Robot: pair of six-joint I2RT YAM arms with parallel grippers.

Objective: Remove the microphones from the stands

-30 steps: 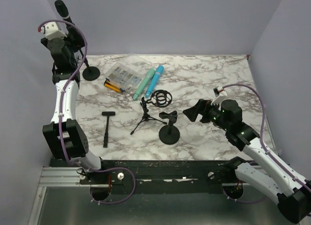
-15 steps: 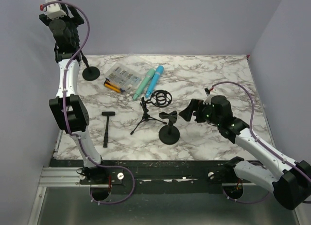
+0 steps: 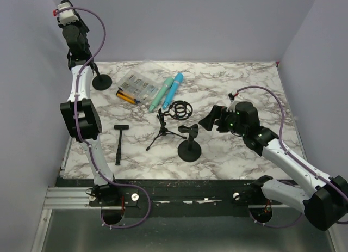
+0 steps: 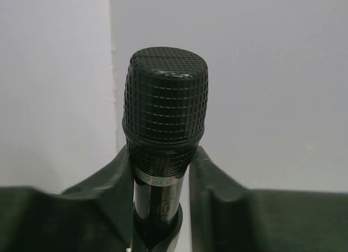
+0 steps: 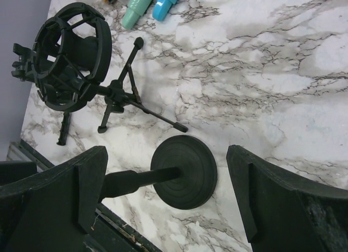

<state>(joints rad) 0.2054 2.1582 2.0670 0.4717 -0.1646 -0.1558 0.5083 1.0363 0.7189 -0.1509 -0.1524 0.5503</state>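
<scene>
The black microphone [image 4: 166,116] with a mesh head stands upright against the back wall, its body sitting in the stand's clip [image 4: 149,230]. My left gripper [image 4: 162,170] is shut on the body just under the head, one finger on each side. In the top view the left gripper [image 3: 67,8] is raised high in the back-left corner and hides most of the microphone. The stand's round base [image 3: 101,82] rests on the table below it. My right gripper [image 3: 209,123] is open and holds nothing.
A second black stand [image 3: 189,147] with an empty clip stands just left of the right gripper [image 5: 166,154], its base [image 5: 185,173] between the fingers. Nearby are a shock mount on a tripod [image 3: 175,113], teal [image 3: 161,94] and blue [image 3: 175,86] markers, a clear box [image 3: 136,84] and a black T-shaped tool [image 3: 119,143].
The left arm has stretched up toward the back-left corner and its gripper has closed on the microphone. The right gripper has moved left toward the second stand.
</scene>
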